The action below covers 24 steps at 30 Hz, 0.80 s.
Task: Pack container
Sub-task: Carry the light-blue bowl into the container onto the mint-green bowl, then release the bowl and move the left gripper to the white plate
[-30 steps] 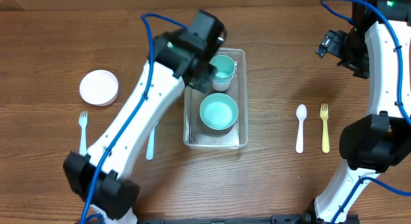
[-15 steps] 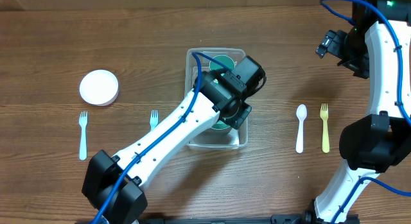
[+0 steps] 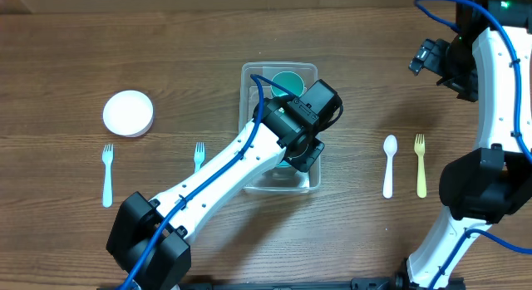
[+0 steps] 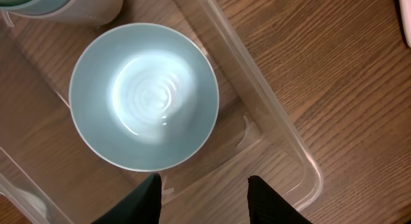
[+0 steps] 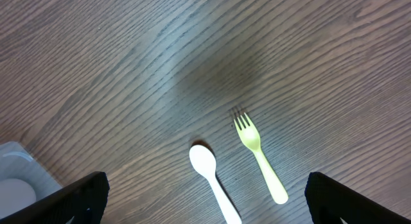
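Observation:
The clear container (image 3: 248, 82) lies mid-table. Inside it, a teal cup (image 3: 288, 81) stands at the far end and a teal bowl (image 3: 285, 164) at the near end, mostly hidden by my left arm. My left gripper (image 3: 306, 153) hovers over the container's near right part. In the left wrist view the gripper (image 4: 204, 185) is open and empty, just beside the teal bowl (image 4: 144, 95) and above the container's floor and rim (image 4: 282, 140). My right gripper (image 3: 426, 57) is raised at the far right; in its wrist view it (image 5: 205, 182) is wide open and empty, high above the table.
A white spoon (image 3: 388, 165) and a yellow fork (image 3: 421, 165) lie right of the container; both show in the right wrist view, spoon (image 5: 212, 179) and fork (image 5: 260, 156). A white bowl (image 3: 128, 113) and two blue forks (image 3: 107, 175) (image 3: 199, 154) lie to the left.
My left arm swung from the container's far left end, by the cup, across to its near right part over the bowl. The right arm has not moved.

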Available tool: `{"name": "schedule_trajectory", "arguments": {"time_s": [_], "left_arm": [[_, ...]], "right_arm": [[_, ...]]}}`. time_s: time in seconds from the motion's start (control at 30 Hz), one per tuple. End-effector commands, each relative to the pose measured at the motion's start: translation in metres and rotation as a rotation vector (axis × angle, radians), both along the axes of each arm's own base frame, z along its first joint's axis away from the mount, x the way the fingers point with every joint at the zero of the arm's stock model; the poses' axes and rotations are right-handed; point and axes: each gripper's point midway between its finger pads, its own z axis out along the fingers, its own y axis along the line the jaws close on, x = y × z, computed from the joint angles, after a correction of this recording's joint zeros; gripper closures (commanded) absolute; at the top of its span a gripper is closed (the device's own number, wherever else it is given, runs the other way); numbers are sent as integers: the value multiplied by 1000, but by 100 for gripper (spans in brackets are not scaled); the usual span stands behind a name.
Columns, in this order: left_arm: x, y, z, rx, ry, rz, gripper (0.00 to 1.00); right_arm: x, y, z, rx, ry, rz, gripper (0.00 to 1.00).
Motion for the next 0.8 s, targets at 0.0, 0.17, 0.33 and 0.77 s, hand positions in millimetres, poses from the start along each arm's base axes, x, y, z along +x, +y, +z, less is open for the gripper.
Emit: {"name": "schedule_trajectory", "arguments": {"time_s": [0.0, 0.17, 0.33, 0.77], "left_arm": [[15, 5, 35, -35, -71, 72, 59], [38, 74, 98, -6, -238, 334, 55], [50, 185, 131, 17, -273, 636, 44], [79, 332, 3, 62, -70, 945, 35]], "right_arm": [[1, 0, 22, -12, -65, -5, 0], [1, 0, 22, -12, -65, -5, 0], [1, 0, 22, -12, -65, -5, 0], [1, 0, 22, -12, -65, -5, 0]]}}
